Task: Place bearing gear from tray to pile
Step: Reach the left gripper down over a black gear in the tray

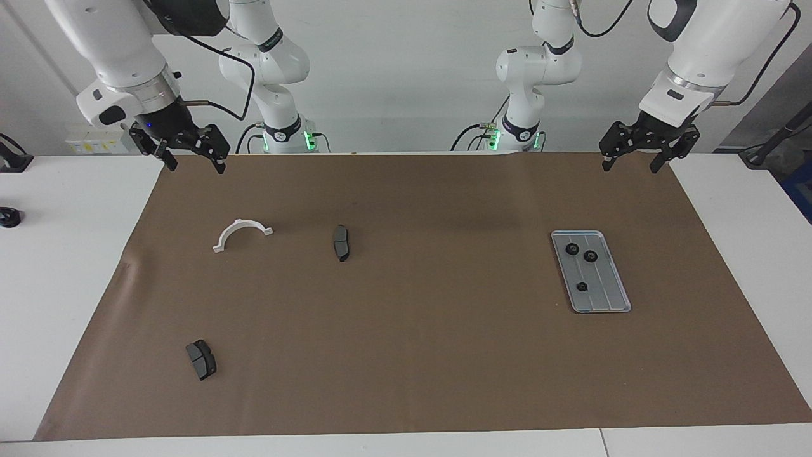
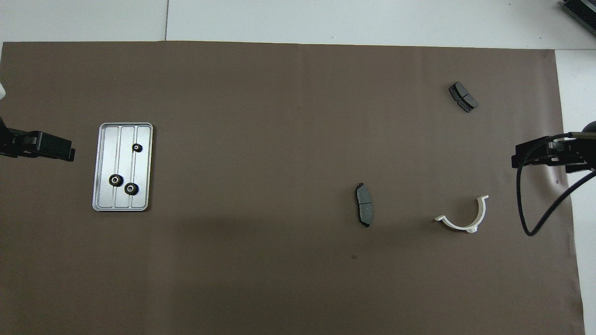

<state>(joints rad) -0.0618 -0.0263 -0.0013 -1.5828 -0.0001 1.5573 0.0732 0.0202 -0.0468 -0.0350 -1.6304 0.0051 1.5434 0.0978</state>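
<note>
**Three gears on a metal tray, both arms raised at the table's corners**

From the camera facing the robots, we see a smooth brown mat (image 1: 406, 355) covering a white table. Toward the left arm's end lies the tray (image 1: 606, 298), a flat silver-grey metal rectangle with rounded corners, a raised rim and lengthwise ridges. Three small round black gears sit on it: two close together (image 1: 572, 248) (image 1: 590, 256) at the end nearer the robots, and a third gear (image 1: 582, 286) apart, farther from them. The left gripper (image 1: 628, 166) hangs in the air over the mat's edge by its own base, fingers spread, holding nothing. The right gripper (image 1: 193, 165) hangs likewise at its end, fingers parted and empty. Toward the right arm's end we see a white plastic half-ring (image 1: 242, 233), a dark grey curved pad (image 1: 341, 242) near mid-table, and a second pad (image 1: 201, 359) farther from the robots.

From overhead, the tray (image 2: 104, 163) shows its ridges plainly, with the gear pair (image 2: 116, 179) (image 2: 131, 188) and the single gear (image 2: 136, 147). Only the tips of the left gripper (image 2: 44, 146) and right gripper (image 2: 545, 156) show at the view's edges.
</note>
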